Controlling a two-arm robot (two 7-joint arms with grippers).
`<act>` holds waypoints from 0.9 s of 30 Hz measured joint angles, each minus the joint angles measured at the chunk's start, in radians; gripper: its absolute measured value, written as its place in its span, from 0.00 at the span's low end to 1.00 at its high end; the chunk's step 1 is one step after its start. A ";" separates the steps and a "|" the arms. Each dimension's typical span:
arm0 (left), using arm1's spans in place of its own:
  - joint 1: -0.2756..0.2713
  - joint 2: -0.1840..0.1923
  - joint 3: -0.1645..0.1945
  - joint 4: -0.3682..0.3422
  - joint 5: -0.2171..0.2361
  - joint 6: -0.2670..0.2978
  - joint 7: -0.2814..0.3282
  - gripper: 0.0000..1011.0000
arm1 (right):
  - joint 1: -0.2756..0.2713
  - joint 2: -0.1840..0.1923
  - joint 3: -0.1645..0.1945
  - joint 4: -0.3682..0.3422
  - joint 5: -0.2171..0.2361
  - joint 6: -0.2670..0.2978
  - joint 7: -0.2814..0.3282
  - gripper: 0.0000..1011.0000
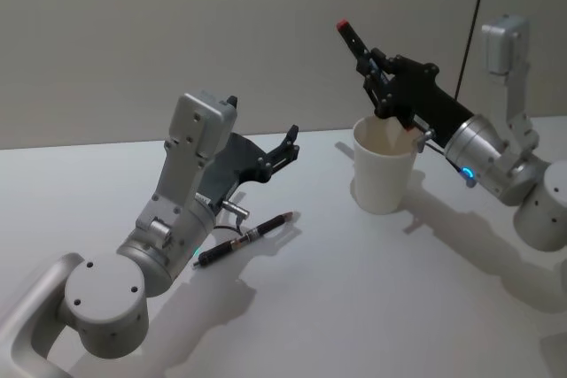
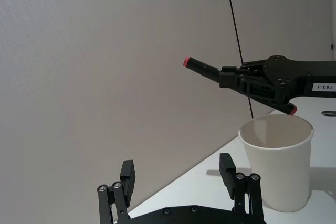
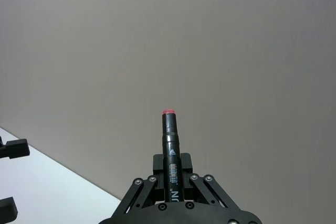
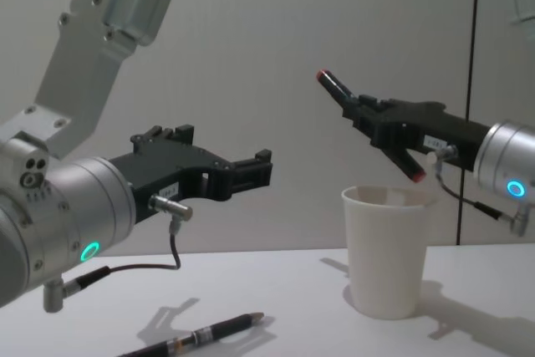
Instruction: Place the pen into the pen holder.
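A black pen (image 1: 358,44) with red ends is held tilted, its lower red tip just above the rim of the pen holder (image 1: 383,170), a white paper cup. My right gripper (image 1: 372,66) is shut on the pen's middle, also seen in the chest view (image 4: 372,119) and the right wrist view (image 3: 171,179). In the left wrist view the pen (image 2: 203,67) slants over the cup (image 2: 281,166). My left gripper (image 1: 291,143) hovers open and empty to the left of the cup, above the table.
A second dark pen (image 1: 248,238) with a pale tip lies on the white table (image 1: 372,307) under my left arm, also in the chest view (image 4: 201,336). A grey wall runs behind the table.
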State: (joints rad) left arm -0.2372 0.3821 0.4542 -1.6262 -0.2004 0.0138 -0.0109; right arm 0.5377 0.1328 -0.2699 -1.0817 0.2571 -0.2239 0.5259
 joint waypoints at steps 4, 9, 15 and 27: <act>0.000 0.000 0.000 0.000 0.000 0.000 0.000 0.99 | 0.009 -0.006 -0.005 0.021 -0.004 -0.010 0.001 0.17; 0.000 0.000 0.000 0.000 0.000 0.000 0.000 0.99 | 0.016 -0.011 -0.010 0.040 -0.009 -0.021 0.002 0.17; 0.000 0.000 0.000 0.000 0.000 0.000 0.000 0.99 | 0.019 -0.014 -0.013 0.050 -0.012 -0.027 0.002 0.17; 0.000 0.000 0.000 0.000 0.000 0.000 0.000 0.99 | 0.023 -0.017 -0.017 0.063 -0.015 -0.035 0.001 0.43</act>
State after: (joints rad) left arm -0.2372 0.3821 0.4542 -1.6262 -0.2004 0.0139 -0.0109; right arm 0.5611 0.1159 -0.2870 -1.0190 0.2425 -0.2585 0.5269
